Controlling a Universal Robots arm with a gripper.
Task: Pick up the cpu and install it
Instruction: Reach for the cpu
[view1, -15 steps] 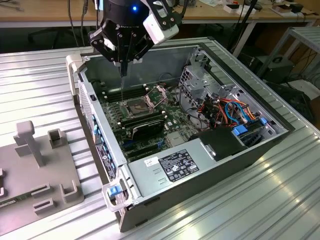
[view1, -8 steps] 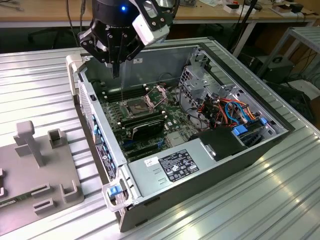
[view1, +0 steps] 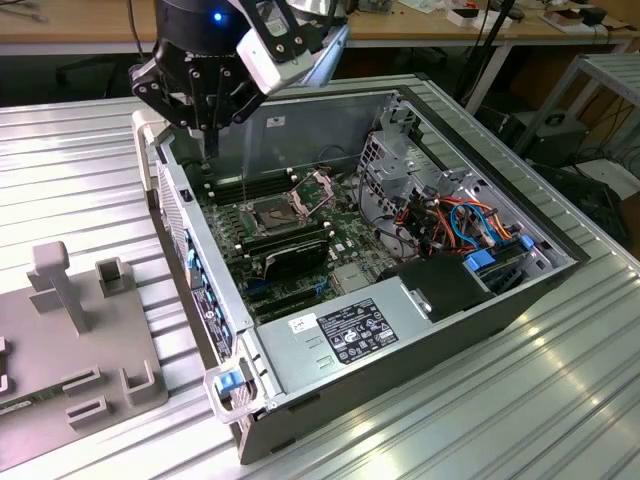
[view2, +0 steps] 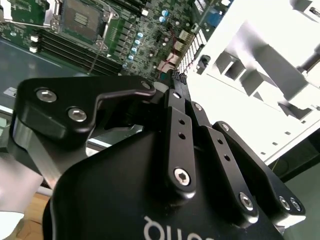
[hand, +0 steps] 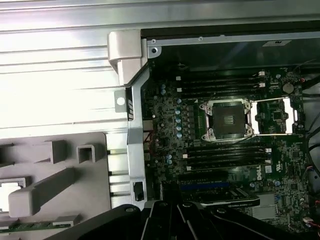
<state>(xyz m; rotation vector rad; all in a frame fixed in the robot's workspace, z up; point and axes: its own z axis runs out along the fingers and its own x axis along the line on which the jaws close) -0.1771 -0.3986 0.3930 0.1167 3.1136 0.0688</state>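
Ribbed metal tabletop (view1: 560, 380) is carrying an open computer case (view1: 290, 125) lying on its side, with a grey fixture tray (view1: 60, 360) sitting beside it on the exterior view's left. Office benches are running along the background.

The gripper (view1: 212, 135) is hanging above the case's far corner, close to the wall nearest the tray. Its fingers are pointing down and appear to be pressing together, with nothing showing between them. Both wrist views are catching its black linkages in the foreground (view2: 177, 82) (hand: 172, 207).

Below the gripper and a little toward the exterior view's right, the motherboard (hand: 165, 125) is lying exposed. The dark square socket (hand: 227, 119) is sitting uncovered there, with its hinged metal frame (hand: 272, 117) swung open beside it. Long black memory sticks (hand: 220, 85) are flanking the socket on two sides.

The cpu (hand: 7, 194) seems to be the pale square piece resting in the fixture tray. It is lying outside the case, well apart from the gripper and from the socket, though I cannot tell for certain that this is it.

Farther from the gripper, a power supply (view1: 350, 330) and coloured cables (view1: 460, 215) are occupying the case's other end.
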